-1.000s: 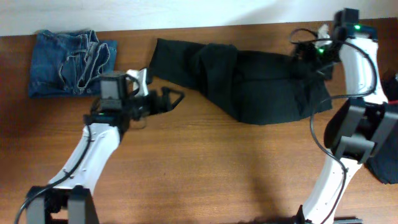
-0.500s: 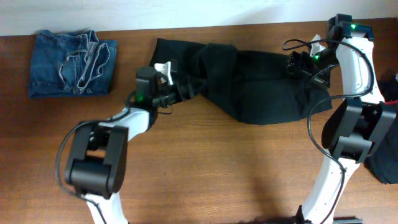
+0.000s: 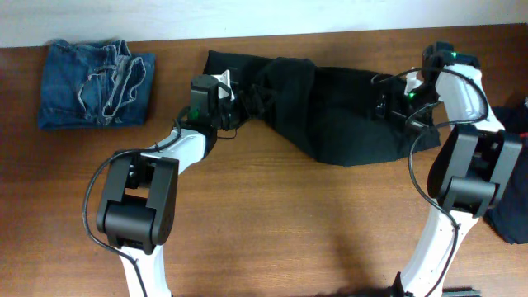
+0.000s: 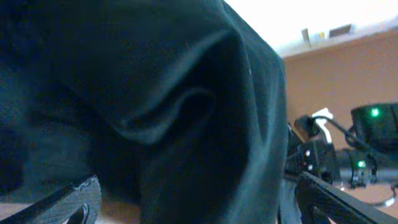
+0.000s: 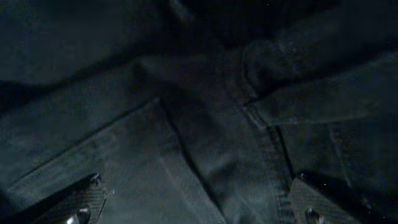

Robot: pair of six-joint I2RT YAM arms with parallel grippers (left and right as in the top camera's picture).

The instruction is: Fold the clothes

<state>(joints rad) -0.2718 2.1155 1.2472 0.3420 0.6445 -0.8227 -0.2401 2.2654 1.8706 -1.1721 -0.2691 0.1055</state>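
Note:
The black trousers lie rumpled across the back middle of the table. My left gripper stands open at their left part, and a bulging fold of black cloth fills the left wrist view between the two fingertips. My right gripper is open over the trousers' right end. In the right wrist view it sits close above seams and a waistband, with nothing pinched. Folded blue jeans rest at the back left.
A dark garment lies at the table's right edge beside the right arm's base. A pale wall runs behind the table's back edge. Bare wooden tabletop stretches in front of the trousers. The right arm shows in the left wrist view.
My left gripper has swung right and back from the bare wood to the trousers' left part. My right gripper has moved left and forward from the back corner onto the trousers. Both stayed open.

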